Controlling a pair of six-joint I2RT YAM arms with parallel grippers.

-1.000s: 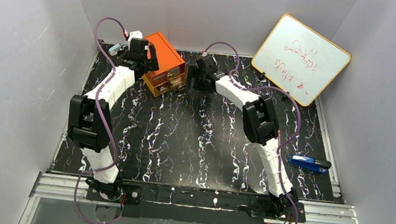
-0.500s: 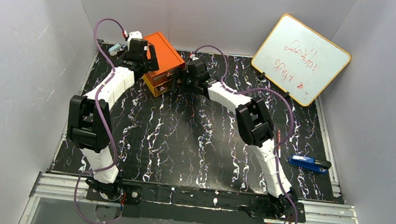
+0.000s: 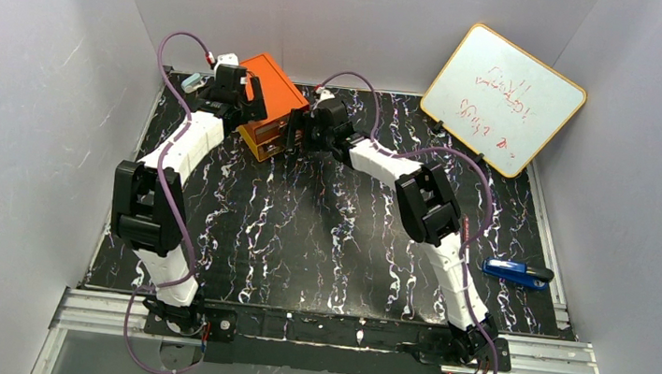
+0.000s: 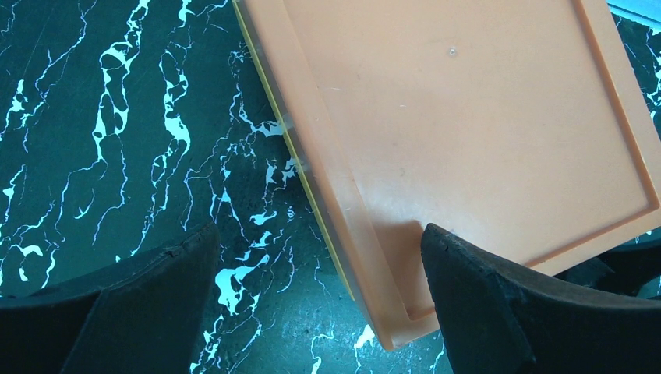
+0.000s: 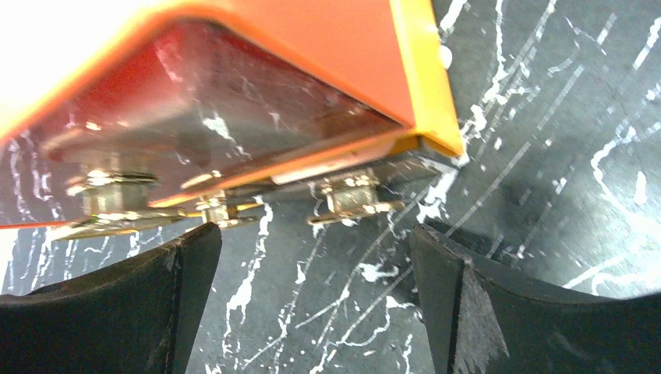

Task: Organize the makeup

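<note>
Drawer pulls (image 5: 355, 199) on the likely light, slick orange drawer box (image 3: 277, 90) look the best hold; left gripper (image 4: 319, 231) and right gripper (image 5: 313, 228) both gape empty.

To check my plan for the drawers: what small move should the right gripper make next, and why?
Probably ease the right gripper forward until its fingers straddle the gold drawer handle, ready to close. It is open and empty, facing the front of the orange drawer box, with the handle just beyond its fingertips. The left gripper is open above the box.
</note>
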